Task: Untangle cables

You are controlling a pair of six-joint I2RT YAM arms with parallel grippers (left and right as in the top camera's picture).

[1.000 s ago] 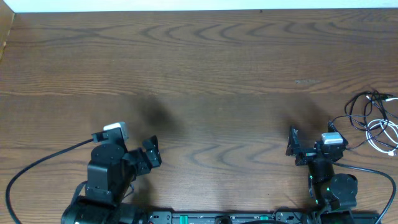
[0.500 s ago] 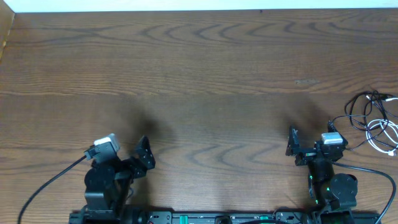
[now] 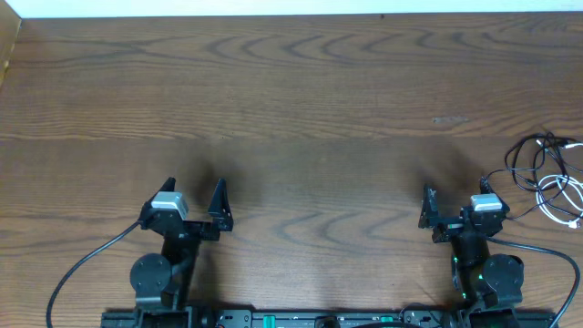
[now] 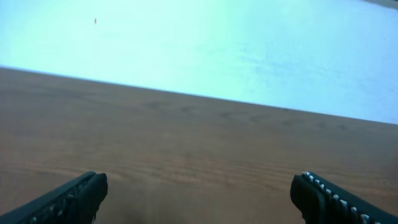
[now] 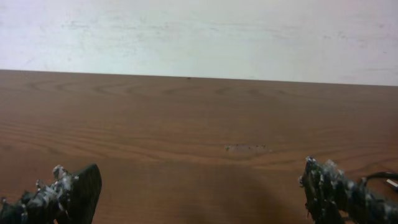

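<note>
A thin black cord (image 3: 526,164) and a thin white cord (image 3: 557,195) lie coiled together at the table's right edge, in the overhead view. A bit of cord shows at the right edge of the right wrist view (image 5: 387,178). My right gripper (image 3: 453,199) is open and empty, low near the front edge, left of the cords. It also shows in the right wrist view (image 5: 202,196). My left gripper (image 3: 194,193) is open and empty at the front left, far from the cords. It also shows in the left wrist view (image 4: 198,196).
The brown wooden table (image 3: 291,100) reaches to a white wall at the back. A thicker black robot wire (image 3: 82,264) trails from the left gripper, another (image 3: 547,251) from the right gripper. A pale scuff (image 3: 451,119) marks the wood.
My left arm has moved slightly forward and turned straight, its gripper now pointing to the far side of the table near the front edge. The right arm and the cords have not moved.
</note>
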